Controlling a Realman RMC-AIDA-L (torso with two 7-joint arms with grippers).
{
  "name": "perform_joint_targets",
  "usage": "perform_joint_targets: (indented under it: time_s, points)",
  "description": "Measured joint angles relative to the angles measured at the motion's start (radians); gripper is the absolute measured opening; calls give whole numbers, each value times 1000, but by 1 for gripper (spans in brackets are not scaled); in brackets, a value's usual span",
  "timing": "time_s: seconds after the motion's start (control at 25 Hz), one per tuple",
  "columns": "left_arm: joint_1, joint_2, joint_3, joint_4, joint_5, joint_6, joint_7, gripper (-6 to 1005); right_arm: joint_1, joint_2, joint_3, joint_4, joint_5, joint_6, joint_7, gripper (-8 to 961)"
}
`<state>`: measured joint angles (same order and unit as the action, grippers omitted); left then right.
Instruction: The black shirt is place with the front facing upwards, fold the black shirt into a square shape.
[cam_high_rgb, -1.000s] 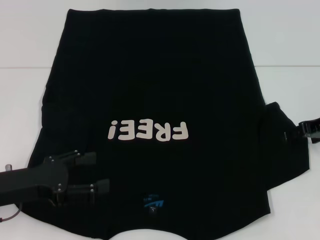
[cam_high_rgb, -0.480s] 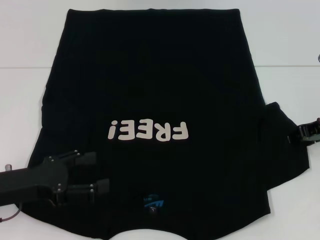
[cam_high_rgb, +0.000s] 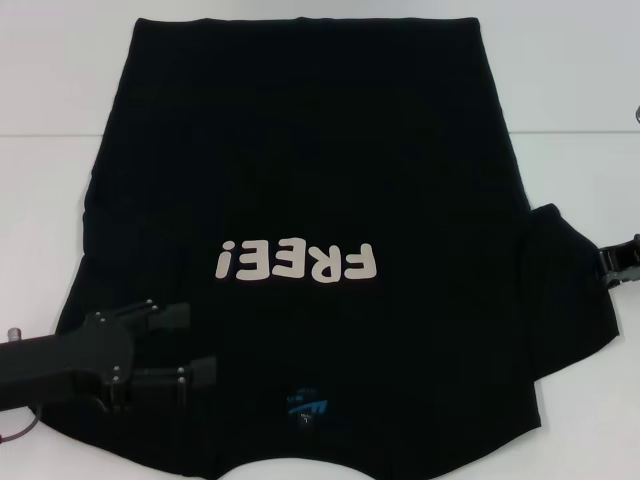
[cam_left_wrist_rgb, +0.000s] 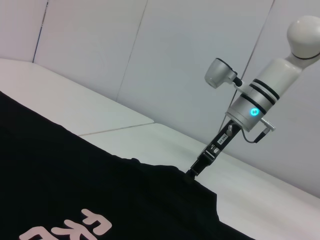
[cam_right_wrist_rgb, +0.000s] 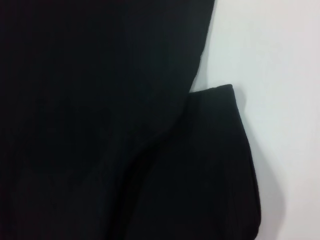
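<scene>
1. Nearest the robot, the left gripper (cam_high_rgb: 205, 344) hovered well above the collar-side corner of the black shirt (cam_high_rgb: 300, 170), its two fingers spread apart with only cloth showing between them, nothing pinched yet.

2. The shirt lay flat on the white worktop (cam_high_rgb: 50, 200), front up, neck label (cam_high_rgb: 305, 408) close to the robot, the white "FREE!" print (cam_high_rgb: 297, 262) mid-chest, the hem at the far edge.

3. Out at the right sleeve (cam_high_rgb: 565, 290), the right gripper (cam_high_rgb: 620, 262) was only just in view at the sleeve's outer edge; whether it was open or closed on cloth, I couldn't tell.

4. Risk, as I judged it: with the left fingers hovering over smooth fabric rather than an edge, a close could take only the top layer, or slide off, and the fold would drag crooked. If the two sides didn't lift together, the print would skew and the square would be lost.

5. Views compared: the head camera gave the whole layout. The left wrist camera alone showed the other arm's white wrist (cam_left_wrist_rgb: 260, 100) reaching down to the shirt's edge. The right wrist camera alone showed the sleeve (cam_right_wrist_rgb: 215, 165) up close against the body of the shirt, with the sleeve hem lying flat.
</scene>
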<state>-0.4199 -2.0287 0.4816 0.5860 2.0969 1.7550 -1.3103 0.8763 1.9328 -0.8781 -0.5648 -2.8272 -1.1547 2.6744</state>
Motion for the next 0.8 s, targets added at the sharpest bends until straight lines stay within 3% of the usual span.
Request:
perform_joint_targets:
  time_s: [0.08,0.28,0.56,0.8]
  points:
    - [0,1,0,0,0,0,-3,952,0,0,-5,-2,0,-1,0,319]
    - [0,4,-2,0,0,0,-7,952,4,0,-5,-5,0,-2,-6,86]
    - [0,7,-2,1,-1,0,-17,951,-8,-5,20,-55,11,-12,-13,49]
    - [0,15,-1,2,0,-1,-26,951,-39,-18,117,-131,86,-72,-79,48]
